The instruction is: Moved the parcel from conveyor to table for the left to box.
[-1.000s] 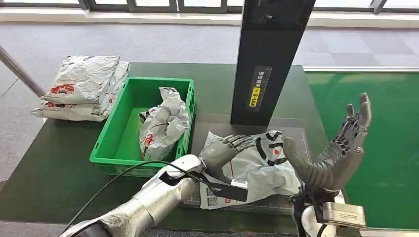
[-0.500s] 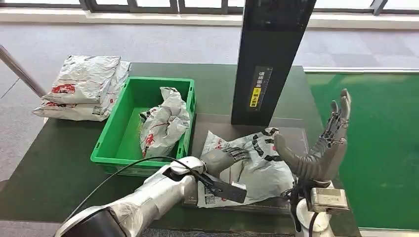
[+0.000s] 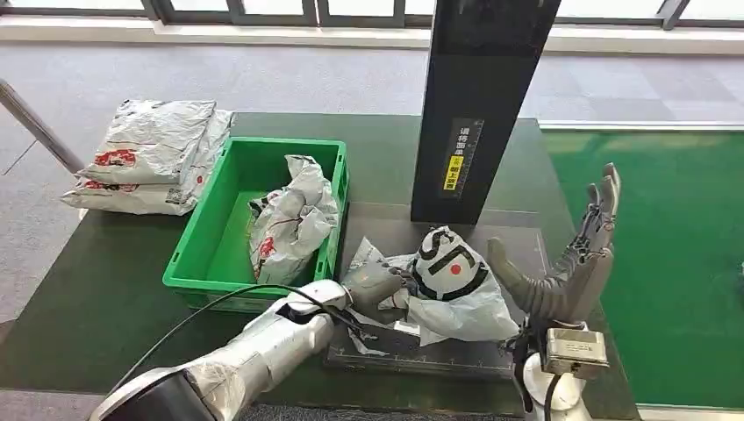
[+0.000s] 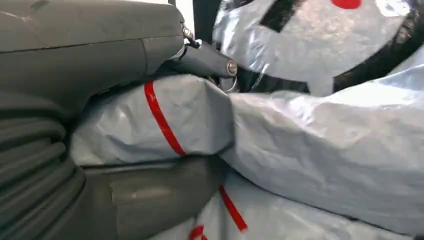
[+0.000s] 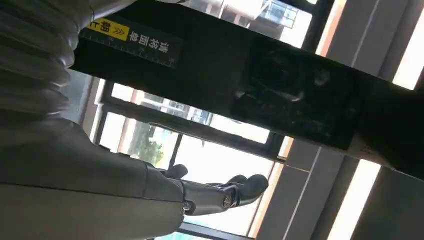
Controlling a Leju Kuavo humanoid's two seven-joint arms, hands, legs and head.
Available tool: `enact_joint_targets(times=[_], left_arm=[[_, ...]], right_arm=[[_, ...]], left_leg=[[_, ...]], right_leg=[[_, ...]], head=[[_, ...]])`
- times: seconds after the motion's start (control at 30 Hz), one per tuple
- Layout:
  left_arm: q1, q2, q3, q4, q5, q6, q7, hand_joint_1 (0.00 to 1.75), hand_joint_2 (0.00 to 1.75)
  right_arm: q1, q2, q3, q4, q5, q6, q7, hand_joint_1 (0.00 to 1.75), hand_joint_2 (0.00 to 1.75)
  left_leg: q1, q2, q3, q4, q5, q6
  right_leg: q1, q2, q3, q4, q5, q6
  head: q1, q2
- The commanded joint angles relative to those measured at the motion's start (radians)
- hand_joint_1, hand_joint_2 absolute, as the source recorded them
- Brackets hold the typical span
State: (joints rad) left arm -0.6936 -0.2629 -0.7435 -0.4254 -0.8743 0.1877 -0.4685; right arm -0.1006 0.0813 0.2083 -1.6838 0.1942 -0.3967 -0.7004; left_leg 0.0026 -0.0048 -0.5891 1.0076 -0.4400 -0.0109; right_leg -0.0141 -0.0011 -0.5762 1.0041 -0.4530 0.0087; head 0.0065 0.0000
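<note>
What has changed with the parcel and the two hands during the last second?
The left hand closed on the parcel and pushed down, squeezing it, so it now stands bunched up, not flat. The right hand drew slightly inward and remains open, holding nothing. The green bin and the stacked parcels stayed put.

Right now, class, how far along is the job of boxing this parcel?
Done: the parcel is off the conveyor and on the table. In hand: the left hand grips it, bunched up; the right hand is raised, open. Left: getting it into the green box, which already holds one parcel.
</note>
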Motion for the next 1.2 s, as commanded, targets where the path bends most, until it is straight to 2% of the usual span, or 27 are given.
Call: enact_joint_targets(times=[0.03,0.3,0.4,0.53,0.6,1.13,1.2], left_arm=[[0.03,0.033,0.052,-0.039,0.022,0.084,-0.046,1.75,1.75],[0.031,0.047,0.073,-0.095,0.047,0.156,-0.115,1.75,1.75],[0.046,0.073,0.111,-0.197,0.084,0.228,-0.137,1.75,1.75],[0.104,0.187,0.219,-0.547,0.15,0.315,-0.088,1.75,1.75],[0.114,0.217,0.241,-0.618,0.162,0.291,-0.076,1.75,1.75],[0.114,0.217,0.241,-0.618,0.162,0.291,-0.076,1.75,1.75],[0.144,0.212,0.28,-0.667,0.177,0.352,-0.074,1.75,1.75]], right_arm=[[-0.001,-0.044,0.052,0.016,-0.014,-0.025,0.002,0.0,1.75],[0.011,-0.059,0.053,0.006,-0.029,-0.038,0.002,0.0,1.75],[0.041,-0.067,0.052,-0.022,-0.035,-0.056,0.002,0.0,1.75],[0.063,-0.069,0.039,-0.052,-0.062,-0.055,0.002,0.0,1.75],[0.07,-0.069,0.037,-0.059,-0.064,-0.052,0.002,0.0,1.75],[0.07,-0.069,0.037,-0.059,-0.064,-0.052,0.002,0.0,1.75],[0.075,-0.062,0.028,-0.067,-0.074,-0.045,0.002,0.0,1.75]], left_leg=[[0.0,0.003,0.001,-0.002,0.0,0.0],[0.001,0.003,-0.005,-0.002,0.0,0.0],[0.0,0.001,-0.005,-0.001,0.0,0.0],[0.001,0.004,-0.006,0.0,-0.001,-0.001],[0.001,0.004,-0.008,0.0,-0.001,-0.001],[0.001,0.003,-0.006,-0.002,0.0,-0.001],[0.0,0.001,-0.008,0.0,0.0,-0.001]], right_leg=[[0.001,0.003,0.0,-0.002,0.001,-0.001],[0.001,0.002,-0.006,-0.003,0.002,-0.001],[0.0,0.001,-0.006,-0.001,0.0,0.0],[0.001,0.003,-0.007,-0.001,0.001,-0.001],[0.001,0.004,-0.009,0.0,0.001,-0.001],[0.001,0.003,-0.007,-0.003,0.001,-0.001],[0.0,0.001,-0.008,-0.001,0.0,-0.001]], head=[[0.0,0.0],[0.0,0.0],[0.0,0.0],[0.0,0.0],[0.0,0.0],[0.0,0.0],[0.0,0.0]])
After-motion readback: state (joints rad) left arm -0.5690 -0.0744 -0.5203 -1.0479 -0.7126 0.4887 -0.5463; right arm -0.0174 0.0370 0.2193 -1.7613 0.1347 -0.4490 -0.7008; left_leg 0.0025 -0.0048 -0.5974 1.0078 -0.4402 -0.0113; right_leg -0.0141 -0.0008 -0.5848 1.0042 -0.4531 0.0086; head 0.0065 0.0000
